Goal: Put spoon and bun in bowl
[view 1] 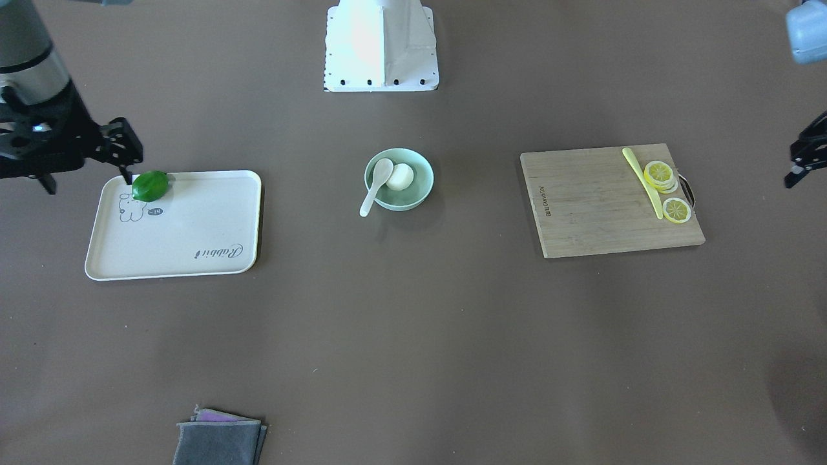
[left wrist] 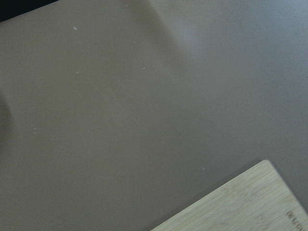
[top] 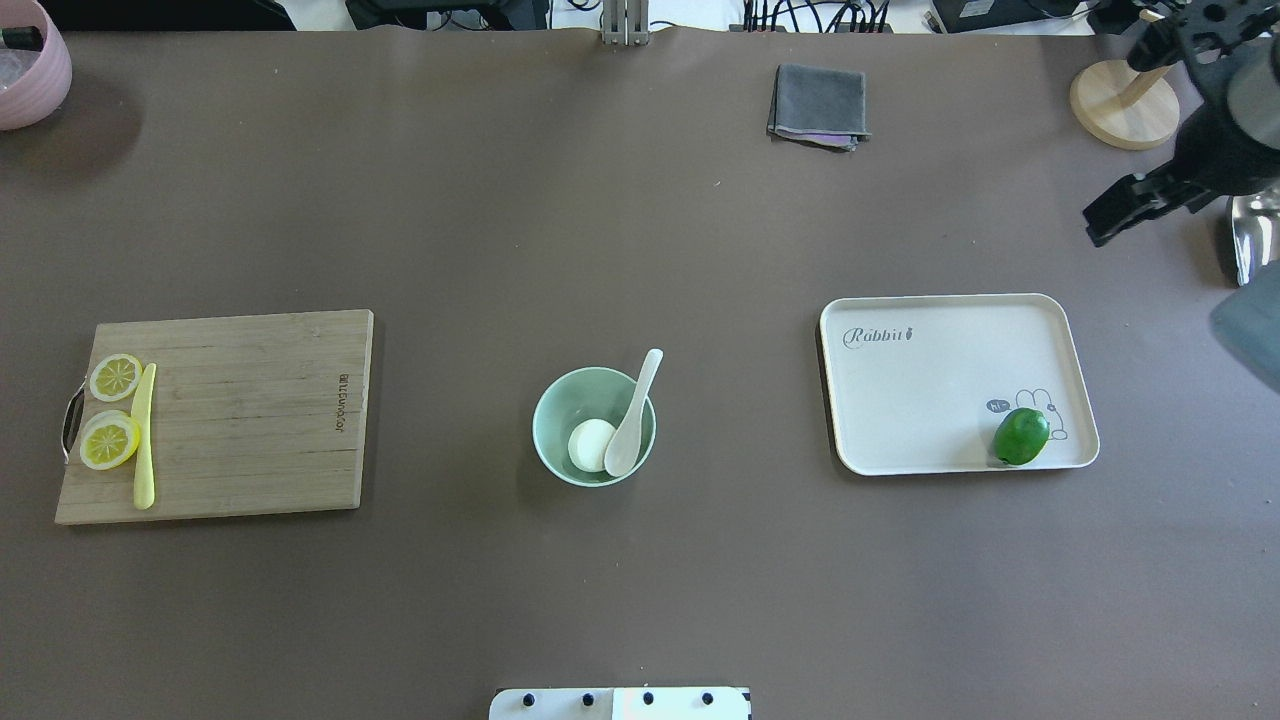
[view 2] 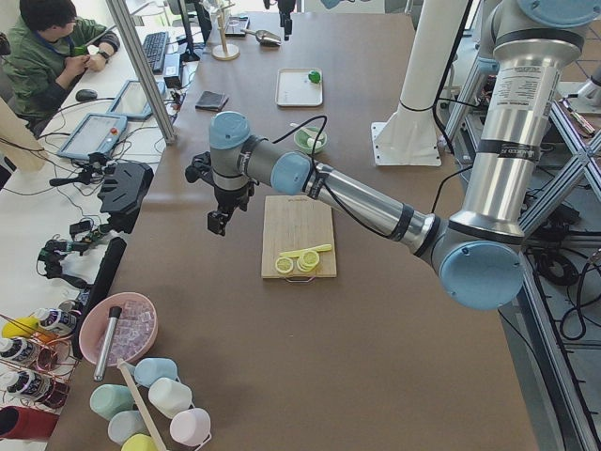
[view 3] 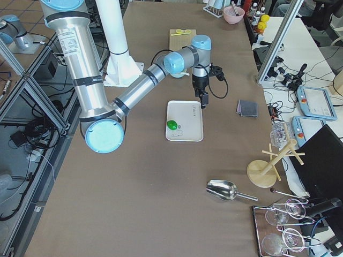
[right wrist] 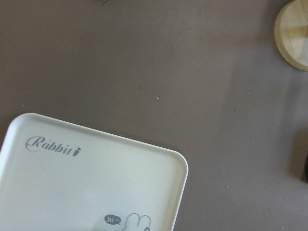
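Note:
The pale mint-green bowl (view 1: 413,194) (top: 560,400) stands at the table's middle. The white bun (view 1: 400,176) (top: 589,446) lies inside it. The white spoon (view 1: 376,186) (top: 633,415) rests with its head in the bowl beside the bun and its handle sticking out over the rim. My right gripper (view 1: 87,182) (top: 1140,210) hangs open and empty above the table, beyond the tray's far corner. My left gripper (view 1: 804,158) (view 2: 218,221) is cut off at the front view's edge, beyond the cutting board; it is open.
A white tray (view 1: 194,226) (top: 930,400) holds a green lime (view 1: 150,186) (top: 1021,436). A wooden cutting board (view 1: 594,206) (top: 250,420) carries lemon slices (top: 112,410) and a yellow knife (top: 145,435). A folded grey cloth (top: 818,105) and a wooden stand (top: 1118,105) are at the far side.

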`<state>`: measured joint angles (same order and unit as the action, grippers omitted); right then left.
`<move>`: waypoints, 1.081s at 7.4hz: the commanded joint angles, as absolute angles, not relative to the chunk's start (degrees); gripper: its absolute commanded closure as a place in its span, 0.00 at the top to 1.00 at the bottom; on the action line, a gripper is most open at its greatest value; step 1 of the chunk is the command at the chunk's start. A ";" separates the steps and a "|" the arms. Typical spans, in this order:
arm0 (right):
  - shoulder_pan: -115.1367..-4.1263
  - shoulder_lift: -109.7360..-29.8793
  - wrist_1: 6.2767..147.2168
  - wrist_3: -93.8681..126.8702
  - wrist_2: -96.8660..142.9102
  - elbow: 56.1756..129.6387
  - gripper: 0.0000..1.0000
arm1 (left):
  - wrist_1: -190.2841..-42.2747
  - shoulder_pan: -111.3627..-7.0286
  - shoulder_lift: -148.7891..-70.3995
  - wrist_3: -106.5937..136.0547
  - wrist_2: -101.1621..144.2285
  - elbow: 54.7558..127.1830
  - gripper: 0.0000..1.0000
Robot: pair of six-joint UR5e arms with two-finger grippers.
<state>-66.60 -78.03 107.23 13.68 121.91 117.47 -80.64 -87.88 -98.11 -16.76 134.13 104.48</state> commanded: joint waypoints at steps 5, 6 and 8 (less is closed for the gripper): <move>-92.98 -97.20 105.73 -21.36 130.60 106.00 1.00 | -79.27 -97.91 -89.39 -20.58 134.21 91.77 0.98; -93.34 -97.21 105.73 -21.36 130.69 106.00 1.00 | -79.71 -98.43 -88.43 -20.48 134.30 92.02 0.98; -93.34 -97.29 105.73 -21.36 130.95 106.35 1.00 | -80.85 -98.70 -87.89 -20.92 133.95 95.77 0.98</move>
<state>-93.17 -97.16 105.70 -21.22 130.74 106.26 -80.00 -98.50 -88.31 -20.80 134.21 93.45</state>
